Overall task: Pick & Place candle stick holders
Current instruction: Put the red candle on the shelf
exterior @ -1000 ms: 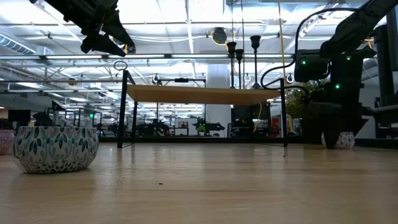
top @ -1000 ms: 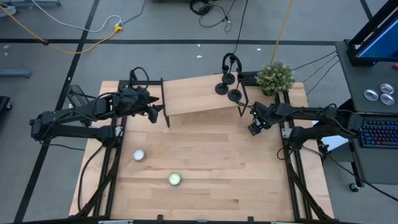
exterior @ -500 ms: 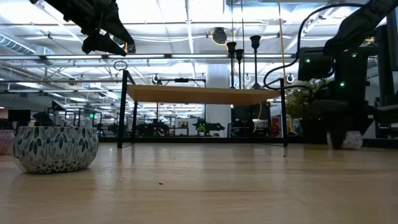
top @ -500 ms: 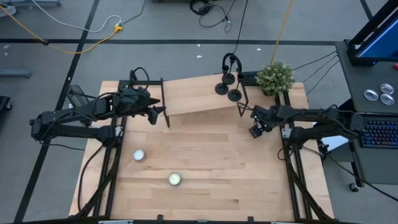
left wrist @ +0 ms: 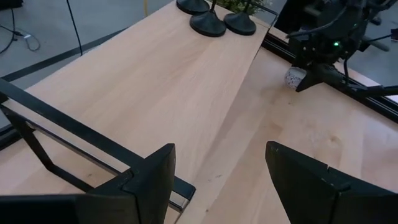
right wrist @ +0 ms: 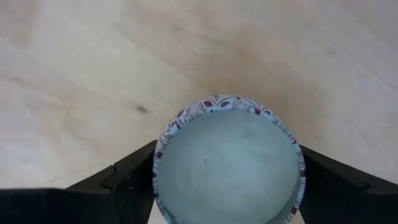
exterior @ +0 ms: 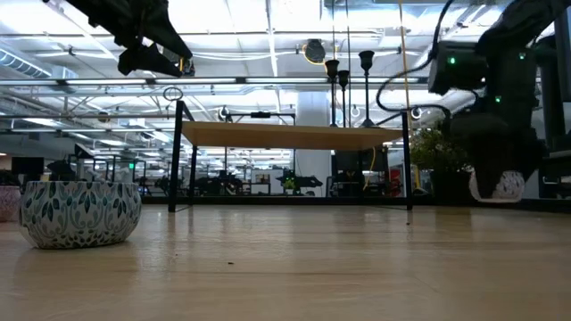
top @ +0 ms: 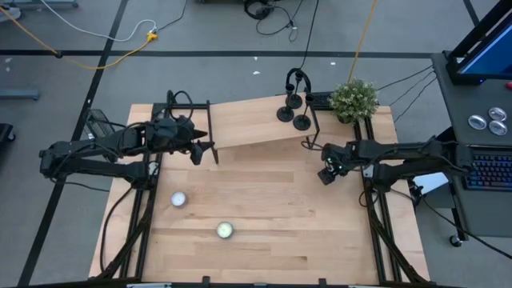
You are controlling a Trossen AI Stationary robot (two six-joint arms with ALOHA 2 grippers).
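Observation:
Three black candle stick holders (top: 292, 112) stand on their round bases at the far right end of a raised wooden shelf (top: 256, 124); they also show in the low view (exterior: 343, 76) and the left wrist view (left wrist: 214, 22). My right gripper (top: 326, 174) is below the shelf's right end, shut on a round patterned candle tin (right wrist: 227, 168). My left gripper (left wrist: 221, 174) hangs open and empty above the shelf's left end (top: 198, 149). My right gripper pinches the candle tin between its two fingers, one on each side of its round wall (right wrist: 159, 163). The fingers come from above, pointing steeply down. The tin (exterior: 500, 185) hangs lifted clear of the table, its open top toward the wrist.
Two more round candles lie on the table's near left part (top: 178, 199) (top: 225, 230); one looms large in the low view (exterior: 80, 212). A potted plant (top: 354, 98) stands at the far right corner, next to the shelf's black legs (top: 314, 132).
My right gripper has risen and swung a little toward the table's near edge with the candle tin, which has come up off the table. My left gripper has kept its place.

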